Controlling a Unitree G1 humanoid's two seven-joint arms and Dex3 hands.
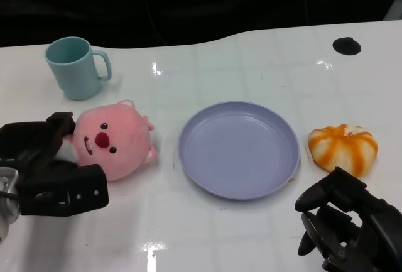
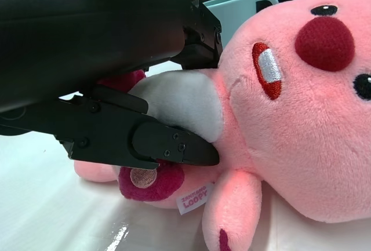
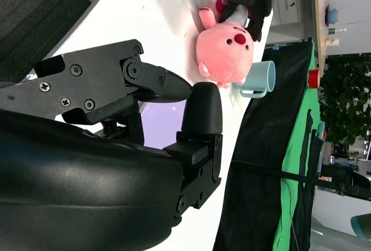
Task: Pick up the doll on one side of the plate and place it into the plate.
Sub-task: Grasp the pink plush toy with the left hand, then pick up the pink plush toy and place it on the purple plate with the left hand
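The doll [image 1: 113, 139] is lying on the counter [image 1: 207, 234] just left of the plate [image 1: 239, 149], near it but not touching, with its face turned up toward the robot. The left hand [image 1: 50, 171] is closing around the doll's lower body: in the left wrist view one of the fingers [image 2: 151, 144] is pressing in under the grey belly patch while another is sitting above it, so the fingers are clamping on the plush, though the doll is resting on the counter. It looks soft and light, a thing that will squash under pressure and sag from wherever it is held; taking it around the narrow body near the belly seems sounder than the big round head, which would probably bulge out of the fingers. There is little risk of slipping on the fuzzy fabric. The plate is lying empty. Beyond it, a striped orange bun [image 1: 343, 147] is sitting on the far side, and a mug [image 1: 75, 68] is standing behind the doll. The right hand [image 1: 348, 225] is hovering low near the bun, fingers curled inward on nothing.
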